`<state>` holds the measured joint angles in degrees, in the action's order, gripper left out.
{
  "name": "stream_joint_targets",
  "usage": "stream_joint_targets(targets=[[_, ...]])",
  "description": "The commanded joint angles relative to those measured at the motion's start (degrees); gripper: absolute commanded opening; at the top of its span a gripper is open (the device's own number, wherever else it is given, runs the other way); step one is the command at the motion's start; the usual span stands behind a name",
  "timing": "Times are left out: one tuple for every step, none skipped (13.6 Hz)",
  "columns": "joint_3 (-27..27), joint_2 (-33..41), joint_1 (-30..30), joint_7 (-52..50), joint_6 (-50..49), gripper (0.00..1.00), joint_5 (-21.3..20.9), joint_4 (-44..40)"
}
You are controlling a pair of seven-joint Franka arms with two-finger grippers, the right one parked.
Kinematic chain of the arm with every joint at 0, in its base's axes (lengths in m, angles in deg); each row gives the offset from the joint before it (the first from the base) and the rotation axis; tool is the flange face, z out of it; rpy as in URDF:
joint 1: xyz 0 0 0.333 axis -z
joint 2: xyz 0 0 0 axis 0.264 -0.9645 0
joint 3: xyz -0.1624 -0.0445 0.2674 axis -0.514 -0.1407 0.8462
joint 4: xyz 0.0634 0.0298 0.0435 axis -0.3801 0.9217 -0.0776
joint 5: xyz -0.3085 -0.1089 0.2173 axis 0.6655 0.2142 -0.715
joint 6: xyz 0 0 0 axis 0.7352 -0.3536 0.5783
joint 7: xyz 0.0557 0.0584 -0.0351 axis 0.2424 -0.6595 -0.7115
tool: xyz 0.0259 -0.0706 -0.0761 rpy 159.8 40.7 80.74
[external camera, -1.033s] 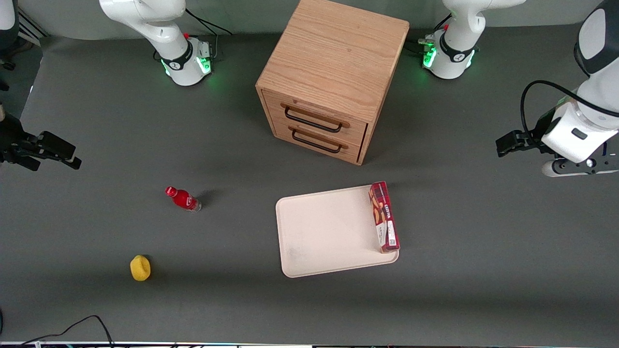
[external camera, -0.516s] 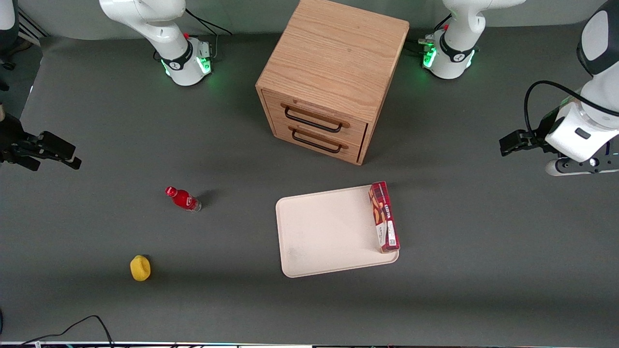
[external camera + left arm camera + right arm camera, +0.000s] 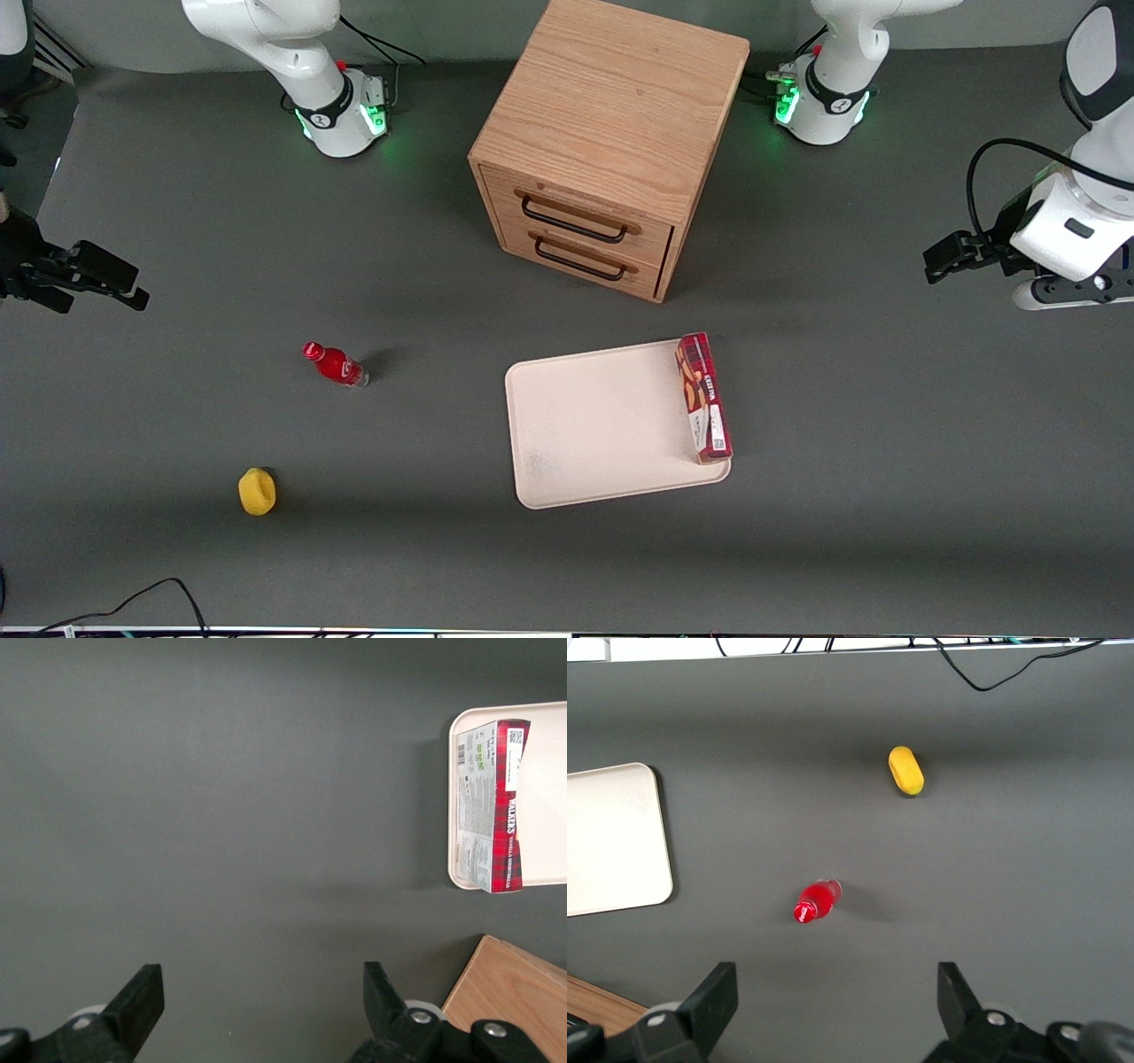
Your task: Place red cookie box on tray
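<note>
Box: long narrow dark-red cardboard cookie box with tan cookie pictures and a white label patch, lying on its long side along the tray edge nearest the working arm, one long edge at or over the rim.
Tray: large flat pale cream-pink rectangular tray with rounded corners, holding only the box, otherwise bare.
Hand: black two-finger hand of the left arm, raised above bare grey surface toward the working arm's end, well apart from the tray, fingers spread wide, gripping nothing.
Handling: probably light and stiff, thin card walls likely to dent under a hard squeeze; best taken across the narrow width near mid-length.
Drawers: light oak two-drawer cabinet, both drawers closed, contents hidden.
Elsewhere: small red bottle and yellow rounded object toward the parked arm's end.
Progress: placement apparently done.
</note>
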<state>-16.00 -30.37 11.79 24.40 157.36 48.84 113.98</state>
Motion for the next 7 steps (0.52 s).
stream_joint_targets(targets=[[0.0,1.0,-0.2,0.0,1.4,1.0,0.5,0.4],[0.1,0.2,-0.4,0.1,0.9,1.0,0.8,-1.0],[0.1,-0.2,-1.0,0.1,0.0,1.0,0.9,-1.8],[0.2,-0.5,-1.9,0.1,-0.4,1.0,0.9,-2.2],[0.2,-0.5,-2.6,0.7,-0.8,1.0,1.0,-2.3],[0.1,-0.5,-2.9,0.7,-0.8,1.0,1.0,-2.3],[0.1,-0.5,-2.8,0.7,-0.8,1.0,0.9,-2.3]])
